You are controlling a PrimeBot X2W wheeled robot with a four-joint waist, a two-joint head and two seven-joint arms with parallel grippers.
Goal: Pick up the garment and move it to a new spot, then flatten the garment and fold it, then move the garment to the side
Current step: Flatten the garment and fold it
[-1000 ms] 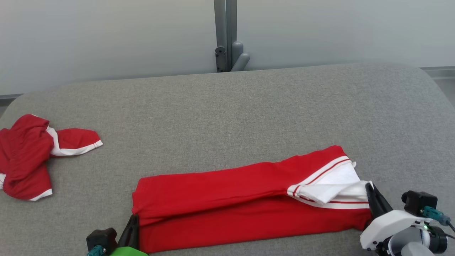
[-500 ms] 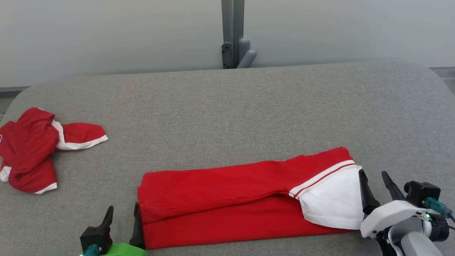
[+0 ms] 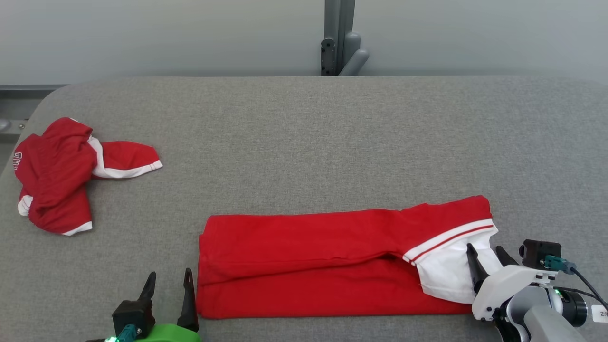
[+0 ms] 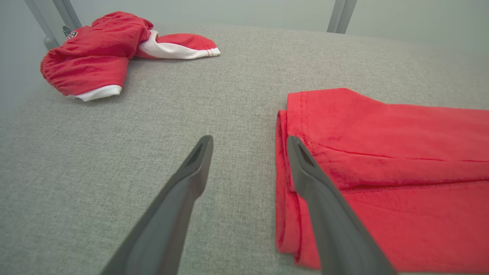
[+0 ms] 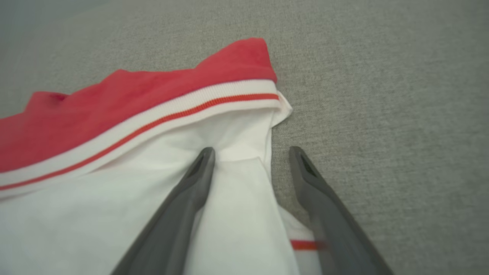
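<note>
Item 1, grey padded table (image 3: 304, 142): the surface under everything listed, running well beyond the folded garment on every side.

Item 2, folded garment (image 3: 308, 266): red, doubled lengthwise into a long flat band near the table's front edge, one end toward each arm. Its white sleeve panel (image 3: 446, 278), trimmed with a red stripe, lay uppermost at the right end. Judged: laid crosswise so that each arm could work one end. The fold looked partly made, the move aside not yet done.

Item 3, crumpled garment (image 3: 57, 180): red and white, bunched, well apart from the folded garment, beyond its left end and farther back. Judged a separate piece kept out of the working area.

Item 4, right gripper (image 3: 484, 249): at the folded garment's right end, held low, fingers pointing away from the robot. Jaws parted, nothing held; one finger over the white panel, the other over bare table.

Item 5, left gripper (image 3: 170, 274): just beside the folded garment's left end, same low forward pose. Jaws parted, empty; contact with the folded edge could not be told.
</note>
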